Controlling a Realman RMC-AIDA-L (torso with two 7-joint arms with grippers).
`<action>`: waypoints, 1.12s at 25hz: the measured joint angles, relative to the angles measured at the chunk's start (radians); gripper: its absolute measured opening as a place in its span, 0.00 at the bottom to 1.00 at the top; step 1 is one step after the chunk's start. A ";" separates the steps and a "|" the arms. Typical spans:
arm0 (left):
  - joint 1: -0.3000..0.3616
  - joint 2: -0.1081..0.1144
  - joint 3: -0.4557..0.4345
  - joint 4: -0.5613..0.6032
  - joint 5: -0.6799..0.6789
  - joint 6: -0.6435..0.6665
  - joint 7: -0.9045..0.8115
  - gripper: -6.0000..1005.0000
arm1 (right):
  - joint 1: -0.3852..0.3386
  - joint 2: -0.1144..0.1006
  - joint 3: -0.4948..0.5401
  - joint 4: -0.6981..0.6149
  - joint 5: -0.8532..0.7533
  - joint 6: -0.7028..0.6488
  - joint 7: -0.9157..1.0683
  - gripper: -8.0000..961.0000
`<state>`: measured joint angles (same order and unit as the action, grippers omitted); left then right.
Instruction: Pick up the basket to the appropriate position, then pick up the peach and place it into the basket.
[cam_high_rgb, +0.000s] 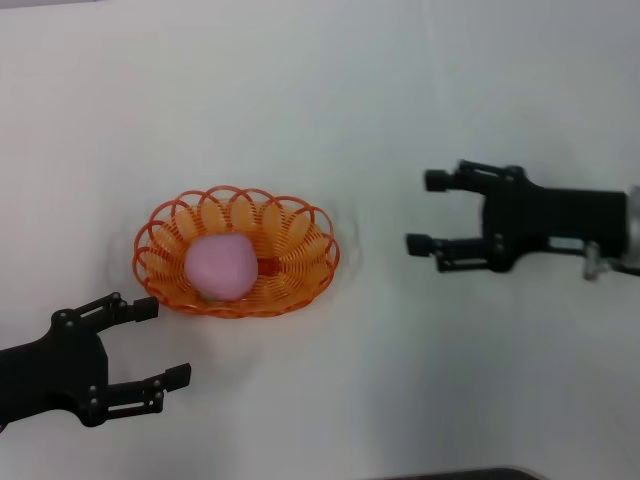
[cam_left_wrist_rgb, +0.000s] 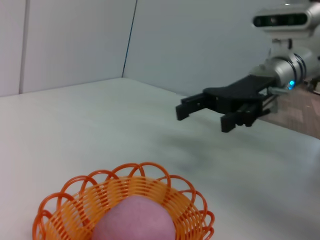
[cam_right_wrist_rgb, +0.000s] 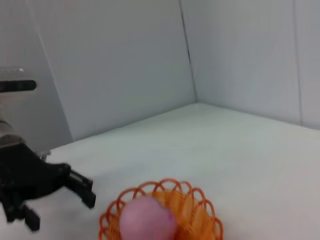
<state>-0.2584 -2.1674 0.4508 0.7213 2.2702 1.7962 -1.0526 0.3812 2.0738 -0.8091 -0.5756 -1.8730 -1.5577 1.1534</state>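
Observation:
The orange basket (cam_high_rgb: 300, 250) sits on the white table left of centre. The pink peach (cam_high_rgb: 219, 267) lies inside it. My left gripper (cam_high_rgb: 166, 343) is open and empty, just in front of the basket's near left rim, not touching it. My right gripper (cam_high_rgb: 428, 212) is open and empty, well to the right of the basket. The basket (cam_left_wrist_rgb: 150, 192) and peach (cam_left_wrist_rgb: 135, 220) show in the left wrist view, with the right gripper (cam_left_wrist_rgb: 202, 112) beyond. The right wrist view shows the basket (cam_right_wrist_rgb: 200, 215), the peach (cam_right_wrist_rgb: 145, 217) and the left gripper (cam_right_wrist_rgb: 60, 205).
The white table (cam_high_rgb: 320, 100) spreads all round the basket. Grey wall panels (cam_left_wrist_rgb: 200, 35) stand behind the table in the wrist views. A dark edge (cam_high_rgb: 470, 473) shows at the table's near side.

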 joint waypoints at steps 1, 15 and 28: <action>0.000 0.000 0.000 0.000 0.000 0.000 -0.002 0.89 | -0.016 -0.004 0.005 -0.002 -0.002 -0.013 -0.019 0.97; -0.002 0.000 -0.002 -0.011 -0.009 0.014 -0.003 0.89 | -0.076 -0.055 0.062 -0.006 -0.055 -0.020 -0.112 0.97; -0.001 0.001 -0.012 -0.023 -0.022 0.005 -0.002 0.89 | -0.078 -0.036 0.069 0.003 -0.121 -0.036 -0.144 0.97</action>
<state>-0.2592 -2.1663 0.4387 0.6982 2.2487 1.8017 -1.0549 0.3037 2.0373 -0.7404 -0.5725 -1.9936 -1.5937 1.0089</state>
